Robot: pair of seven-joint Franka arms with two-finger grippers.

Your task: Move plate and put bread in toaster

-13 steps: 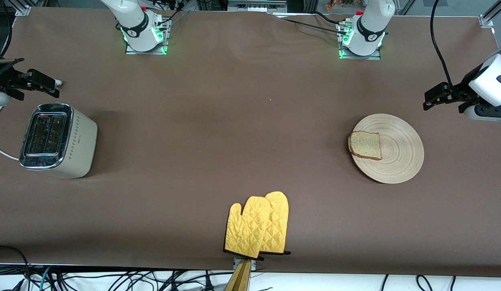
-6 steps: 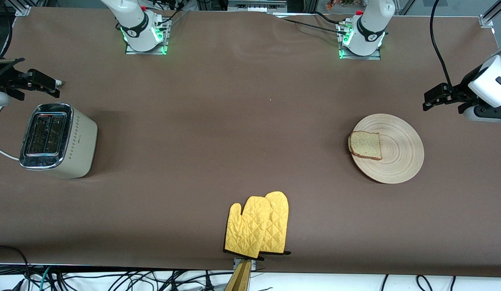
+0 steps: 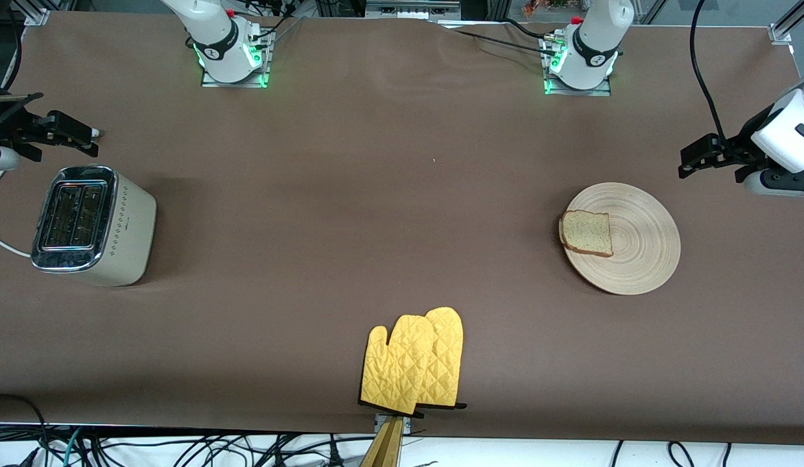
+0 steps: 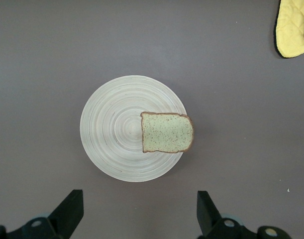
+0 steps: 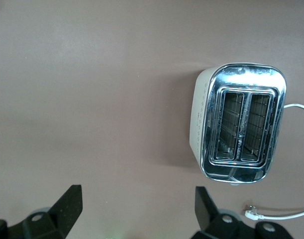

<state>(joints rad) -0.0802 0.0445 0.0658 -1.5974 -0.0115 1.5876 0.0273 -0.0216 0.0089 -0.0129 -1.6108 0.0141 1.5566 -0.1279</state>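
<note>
Left pincer (image 4: pixel 137 211) hovers open, seemingly near plate (image 4: pixel 112 144) with bread (image 4: pixel 167 132).

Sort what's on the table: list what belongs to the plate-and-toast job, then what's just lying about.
Job:
- plate, at the left arm's end
- bread, on the plate's edge
- toaster, slots empty, at the right arm's end

Lying about:
- yellow oven mitts, nearest the front camera

You've got even, soft overhead light on the brown table (image 3: pixel 376 194), shadows faint; chrome top of the toaster (image 5: pixel 241 129) throws mild glare (wrist view), all views sharp, no edge warp
</note>
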